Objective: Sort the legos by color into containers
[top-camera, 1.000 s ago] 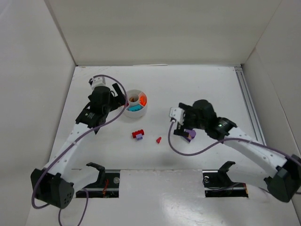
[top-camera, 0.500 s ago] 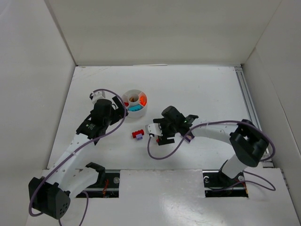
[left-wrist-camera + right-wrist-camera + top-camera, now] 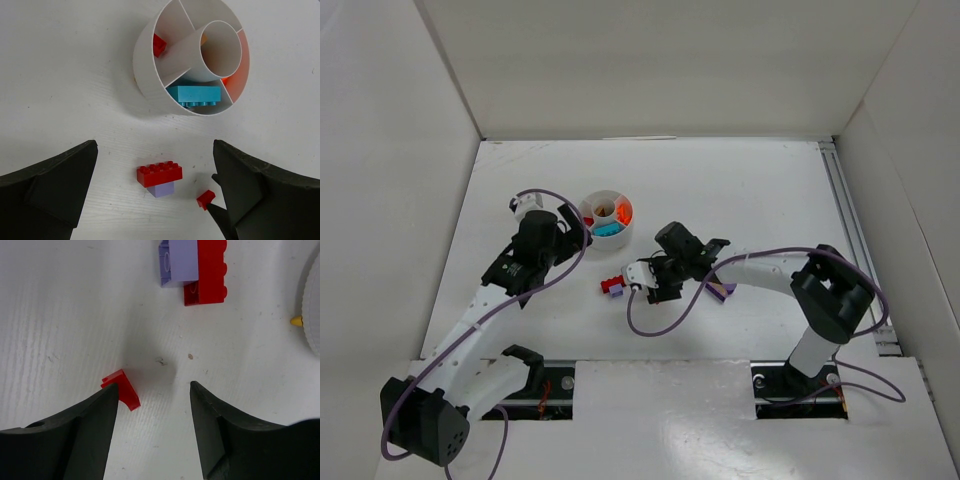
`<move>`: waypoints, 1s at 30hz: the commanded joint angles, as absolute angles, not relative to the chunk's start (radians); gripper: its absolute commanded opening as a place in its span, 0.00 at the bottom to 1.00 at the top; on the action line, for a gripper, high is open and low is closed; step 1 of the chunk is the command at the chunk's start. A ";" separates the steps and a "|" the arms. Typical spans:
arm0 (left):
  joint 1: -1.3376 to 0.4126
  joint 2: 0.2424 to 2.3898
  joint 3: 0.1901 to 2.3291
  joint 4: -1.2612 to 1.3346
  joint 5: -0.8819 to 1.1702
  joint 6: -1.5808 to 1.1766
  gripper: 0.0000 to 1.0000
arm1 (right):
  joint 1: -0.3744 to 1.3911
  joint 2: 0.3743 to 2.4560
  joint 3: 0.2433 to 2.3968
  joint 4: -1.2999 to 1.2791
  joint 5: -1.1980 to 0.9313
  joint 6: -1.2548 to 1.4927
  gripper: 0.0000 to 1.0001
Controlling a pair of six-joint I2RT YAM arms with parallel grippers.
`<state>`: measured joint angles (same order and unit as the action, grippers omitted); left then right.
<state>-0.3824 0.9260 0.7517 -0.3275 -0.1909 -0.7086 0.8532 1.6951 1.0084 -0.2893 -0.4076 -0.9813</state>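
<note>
The dish [image 3: 144, 80] already holds red, teal and orange legos [image 3: 194, 95] in separate wedges, while on the tabletop [image 3: 65, 315] a small red brick [image 3: 122, 389] lies at one fingertip of the half-spread, empty right claw [image 3: 152, 387], a red-and-purple pair [image 3: 200, 270] just ahead of it, and the left claw [image 3: 154, 145] gapes wide.

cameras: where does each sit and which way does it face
Top external: above, behind the robot, facing down on the table; left gripper, right gripper show.
Left wrist: behind its own fingers, which show, facing down at the dish.
Right wrist: likewise, fingers showing, facing down at the small red brick.
Both wrists share the red-purple stack.
</note>
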 commanded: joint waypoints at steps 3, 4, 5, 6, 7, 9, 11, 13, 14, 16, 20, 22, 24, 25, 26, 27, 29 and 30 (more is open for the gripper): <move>-0.385 0.904 0.749 -0.324 -0.196 -0.715 1.00 | 0.864 1.658 1.023 -0.374 -0.472 -0.986 0.65; -0.385 0.904 0.749 -0.324 -0.196 -0.715 1.00 | 0.864 1.658 1.023 -0.374 -0.483 -0.986 0.65; -0.385 0.904 0.739 -0.324 -0.196 -0.715 1.00 | 0.864 1.648 1.014 -0.383 -0.483 -0.986 0.65; -0.385 0.904 0.739 -0.324 -0.196 -0.715 1.00 | 0.864 1.647 1.014 -0.383 -0.483 -0.974 0.62; -0.385 0.904 0.739 -0.324 -0.196 -0.715 1.00 | 0.864 1.657 1.014 -0.383 -0.495 -0.974 0.62; -0.385 0.904 0.739 -0.324 -0.196 -0.715 1.00 | 0.864 1.686 1.014 -0.383 -0.495 -0.965 0.61; -0.385 0.904 0.739 -0.324 -0.196 -0.715 1.00 | 0.864 1.707 1.026 -0.393 -0.483 -0.954 0.58; -0.385 0.904 0.739 -0.313 -0.187 -0.715 1.00 | 0.864 1.730 1.037 -0.393 -0.472 -0.954 0.54; -0.385 0.904 0.739 -0.313 -0.187 -0.715 1.00 | 0.864 1.730 1.037 -0.393 -0.472 -0.954 0.51; -0.385 0.904 0.739 -0.313 -0.187 -0.715 1.00 | 0.864 1.739 1.037 -0.384 -0.472 -0.954 0.48; -0.385 0.904 0.739 -0.313 -0.187 -0.715 1.00 | 0.864 1.759 1.046 -0.383 -0.472 -0.954 0.46; -0.385 0.904 0.730 -0.313 -0.187 -0.715 1.00 | 0.864 1.769 1.046 -0.374 -0.472 -0.954 0.38; -0.385 0.904 0.730 -0.313 -0.187 -0.725 1.00 | 0.864 1.769 1.046 -0.365 -0.472 -0.954 0.30; -0.385 0.904 0.730 -0.313 -0.187 -0.726 1.00 | 0.864 1.769 1.046 -0.356 -0.472 -0.945 0.27; -0.385 0.904 0.730 -0.313 -0.187 -0.726 1.00 | 0.864 1.758 1.046 -0.356 -0.472 -0.945 0.25; -0.385 0.904 0.730 -0.322 -0.199 -0.736 1.00 | 0.864 1.744 1.046 -0.345 -0.472 -0.945 0.23; -0.385 0.893 0.719 -0.322 -0.199 -0.749 1.00 | 0.864 1.726 1.046 -0.331 -0.483 -0.934 0.18; -0.385 0.881 0.719 -0.322 -0.199 -0.758 1.00 | 0.864 1.704 1.046 -0.331 -0.483 -0.934 0.18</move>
<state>-0.3824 0.9188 0.7345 -0.3267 -0.1913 -0.7292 0.8532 1.7485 1.0203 -0.3641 -0.4564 -0.9455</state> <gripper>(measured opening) 0.997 0.232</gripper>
